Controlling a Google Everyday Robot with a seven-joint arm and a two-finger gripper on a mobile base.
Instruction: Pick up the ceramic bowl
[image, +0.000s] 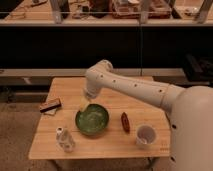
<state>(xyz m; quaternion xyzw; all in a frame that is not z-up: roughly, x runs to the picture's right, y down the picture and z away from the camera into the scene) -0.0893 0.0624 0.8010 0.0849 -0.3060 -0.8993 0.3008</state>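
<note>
At the far left of the tabletop lies a flat brown-and-dark object, too blurred to name. Near the front left corner stands a small pale bottle.

Next comes the gripper, hanging at the end of the arm. It sits right over the back-left rim of the bowl. Whether it is released or clenched I cannot tell, and I cannot tell whether it touches the rim either.

The bowl rests flat on the tabletop, just left of centre and towards the front, with its green inside facing up. It looks not yet lifted, so the step in hand seems to be the approach and line-up for a grasp on the rim.

The next move probably calls for lowering the gripper so that the rim wall sits inside it, then closing firmly. The glaze looks glossy and may slip.

To the right of the bowl, apart from it, lies a small reddish-brown object. Further right is a white cup. Both seem clear of a straight lift.
</note>
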